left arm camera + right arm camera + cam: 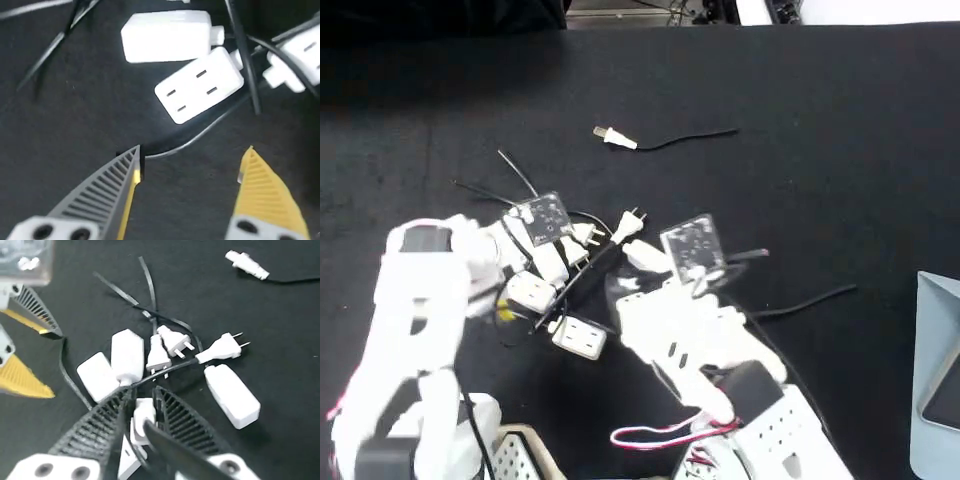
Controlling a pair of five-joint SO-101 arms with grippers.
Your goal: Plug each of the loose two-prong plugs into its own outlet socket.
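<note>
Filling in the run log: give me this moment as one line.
left gripper: open over black cable near socket | right gripper: shut on white connector | far plug: loose

We're looking at a black, matte table (840, 120) spreading all around the right claw (143, 392). Well apart from that claw, at the table's edge, there's a pale grey-blue bin (932, 400). Beyond the far edge, a bright white surface (880, 10).
</note>
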